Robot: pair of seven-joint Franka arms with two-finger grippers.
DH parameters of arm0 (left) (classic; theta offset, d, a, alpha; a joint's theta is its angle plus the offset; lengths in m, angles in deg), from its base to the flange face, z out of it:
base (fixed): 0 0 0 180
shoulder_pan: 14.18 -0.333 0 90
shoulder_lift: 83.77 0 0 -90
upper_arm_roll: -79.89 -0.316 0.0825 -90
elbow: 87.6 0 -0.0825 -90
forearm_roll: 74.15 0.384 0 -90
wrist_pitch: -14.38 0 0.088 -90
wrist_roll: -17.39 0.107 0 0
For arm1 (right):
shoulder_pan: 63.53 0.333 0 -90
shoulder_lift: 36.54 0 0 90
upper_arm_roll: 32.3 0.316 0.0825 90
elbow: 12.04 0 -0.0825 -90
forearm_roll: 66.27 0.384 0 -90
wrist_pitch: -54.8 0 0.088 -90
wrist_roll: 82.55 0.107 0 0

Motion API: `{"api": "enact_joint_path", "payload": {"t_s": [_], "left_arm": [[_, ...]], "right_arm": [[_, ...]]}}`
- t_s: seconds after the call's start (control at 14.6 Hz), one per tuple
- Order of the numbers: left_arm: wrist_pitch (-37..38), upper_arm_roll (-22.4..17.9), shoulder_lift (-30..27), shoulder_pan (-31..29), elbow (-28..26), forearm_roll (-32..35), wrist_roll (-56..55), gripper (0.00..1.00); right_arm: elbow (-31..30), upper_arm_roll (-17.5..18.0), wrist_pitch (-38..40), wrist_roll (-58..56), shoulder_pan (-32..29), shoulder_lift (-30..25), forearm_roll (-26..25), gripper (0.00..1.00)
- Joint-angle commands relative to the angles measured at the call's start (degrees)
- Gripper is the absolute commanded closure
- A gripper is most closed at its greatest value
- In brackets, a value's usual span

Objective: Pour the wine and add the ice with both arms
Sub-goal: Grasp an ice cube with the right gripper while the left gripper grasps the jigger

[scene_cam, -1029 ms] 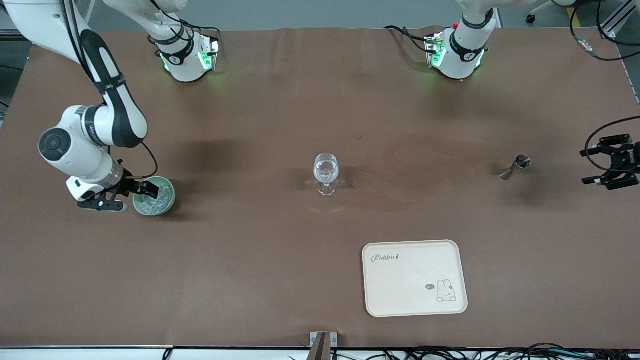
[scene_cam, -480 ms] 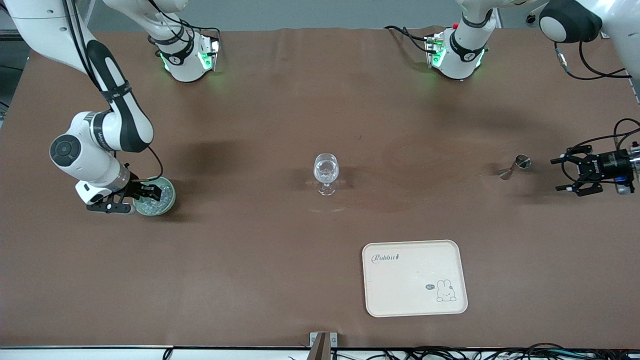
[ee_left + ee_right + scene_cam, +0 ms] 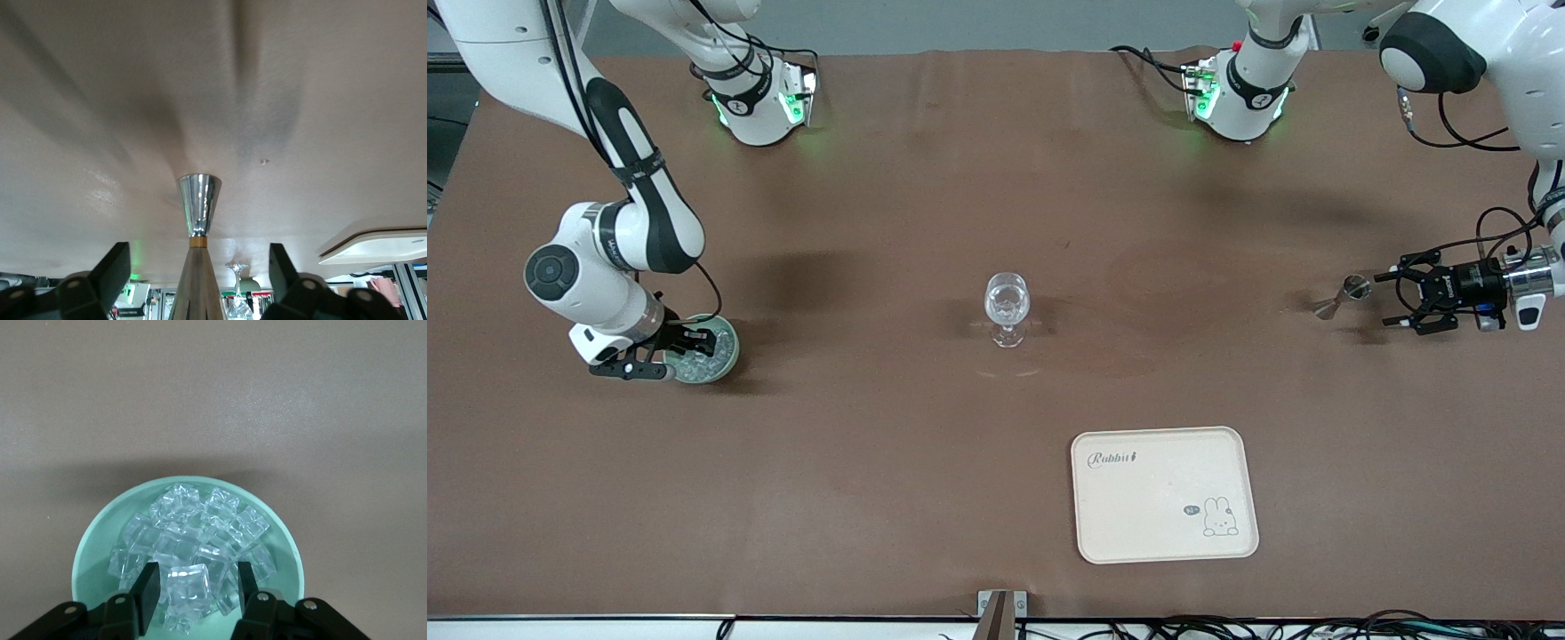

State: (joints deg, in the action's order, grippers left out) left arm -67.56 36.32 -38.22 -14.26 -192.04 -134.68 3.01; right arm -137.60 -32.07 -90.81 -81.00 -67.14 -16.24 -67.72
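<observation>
Straddling one ice (image 3: 189,581) cube in the green bowl (image 3: 725,356), the right claw (image 3: 193,587) is spread. The left claw (image 3: 1403,298) is held released beside the metal jigger (image 3: 1343,295).

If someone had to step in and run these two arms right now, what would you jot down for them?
Right end effector: open, down in the green bowl at the right arm's end, fingers either side of one ice cube, not yet closed.
Left end effector: open, level with the table, lined up on the metal jigger at the left arm's end, not gripping it.
Stemmed glass: mid-table, upright. Tray: nearer the front camera.
Done: right approach; left still nearing the jigger.
Left: grip, pour, add ice.
</observation>
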Motion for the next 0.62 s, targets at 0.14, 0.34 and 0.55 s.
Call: {"api": "enact_joint_path", "payload": {"t_s": [0.14,0.34,0.55], "left_arm": [[0.46,0.32,-0.64,1.66,-4.62,-3.62,1.02,0.12],[0.29,0.41,-0.46,1.75,-6.98,-5.81,1.11,0.18],[-0.15,1.90,-0.63,2.28,-9.46,-8.54,1.28,0.19]], "right_arm": [[-0.48,0.39,-0.56,-0.49,-0.18,0.00,0.13,0.53],[-0.48,0.39,-0.38,-0.58,-0.09,0.09,0.13,0.59],[-0.39,0.39,-0.21,-0.58,0.17,0.00,0.13,0.69]]}}
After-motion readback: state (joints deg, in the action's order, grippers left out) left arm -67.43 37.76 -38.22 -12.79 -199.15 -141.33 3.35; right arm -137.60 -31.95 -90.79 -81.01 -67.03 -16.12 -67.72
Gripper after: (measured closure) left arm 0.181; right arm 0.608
